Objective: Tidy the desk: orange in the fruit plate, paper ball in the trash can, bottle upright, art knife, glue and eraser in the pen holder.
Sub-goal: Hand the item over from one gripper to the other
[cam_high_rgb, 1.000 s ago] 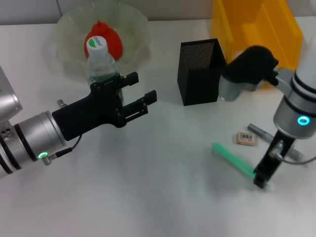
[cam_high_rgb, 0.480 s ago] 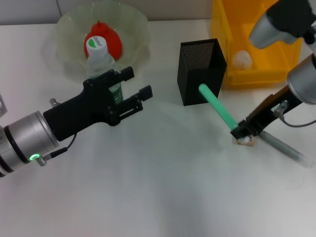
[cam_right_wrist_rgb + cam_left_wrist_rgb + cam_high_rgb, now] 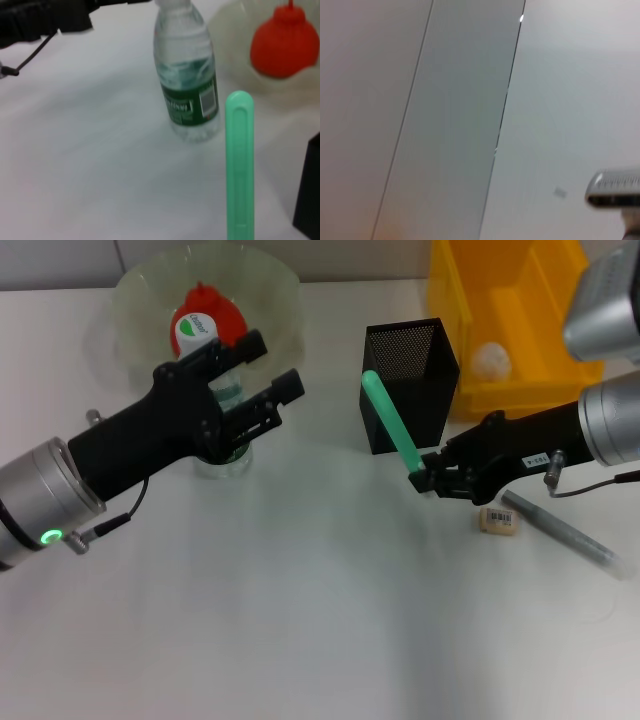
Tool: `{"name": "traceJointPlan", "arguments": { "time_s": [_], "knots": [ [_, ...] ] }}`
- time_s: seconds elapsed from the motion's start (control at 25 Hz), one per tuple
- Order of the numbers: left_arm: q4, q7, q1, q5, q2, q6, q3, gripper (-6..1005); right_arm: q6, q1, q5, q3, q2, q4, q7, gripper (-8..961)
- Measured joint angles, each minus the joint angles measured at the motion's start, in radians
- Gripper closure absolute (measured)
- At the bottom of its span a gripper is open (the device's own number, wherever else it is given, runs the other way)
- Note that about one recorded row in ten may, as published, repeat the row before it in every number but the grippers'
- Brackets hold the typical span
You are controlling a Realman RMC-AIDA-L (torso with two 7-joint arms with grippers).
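My right gripper (image 3: 428,480) is shut on the lower end of the green art knife (image 3: 392,425), which slants up across the front of the black mesh pen holder (image 3: 415,350). The knife (image 3: 240,165) shows in the lower right part of the right wrist view. The bottle (image 3: 200,335) stands upright on the table, partly hidden by my left gripper (image 3: 277,362), which is open with its fingers past the bottle. In the right wrist view the bottle (image 3: 187,85) stands free. The orange (image 3: 228,318) lies in the fruit plate (image 3: 280,290). The paper ball (image 3: 490,360) is in the yellow trash can (image 3: 450,300). The eraser (image 3: 497,520) and the grey glue stick (image 3: 565,530) lie on the table.
The trash can stands just right of the pen holder at the back. My right arm reaches in from the right, above the eraser and glue stick. The left wrist view shows pale wall panels and a grey object at the lower right.
My right gripper lifted the green art knife off the table and carried it left to the pen holder's front. My left arm moved up a little.
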Motion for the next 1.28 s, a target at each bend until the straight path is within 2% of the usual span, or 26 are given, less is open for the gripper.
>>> {"name": "traceJointPlan", "arguments": {
  "time_s": [0.12,0.28,0.4,0.52,1.28],
  "knots": [
    [0.019,-0.022,-0.007,0.0,-0.001,0.011,0.0,307,0.009,0.006,0.065,0.037,0.0,0.078,-0.1,776],
    [0.027,-0.102,-0.05,0.011,-0.003,-0.003,0.015,308,0.028,0.001,0.185,0.053,0.0,0.141,-0.258,776],
    [0.026,-0.115,-0.06,0.011,-0.004,-0.015,0.024,308,0.042,0.001,0.241,0.054,0.0,0.176,-0.308,776],
    [0.026,-0.121,-0.078,0.005,-0.01,-0.104,0.083,308,0.051,0.006,0.314,0.055,0.0,0.22,-0.363,776],
    [0.023,-0.114,-0.089,-0.078,-0.011,-0.196,0.165,309,0.039,0.006,0.41,0.045,0.002,0.261,-0.428,779]
  ]
}}
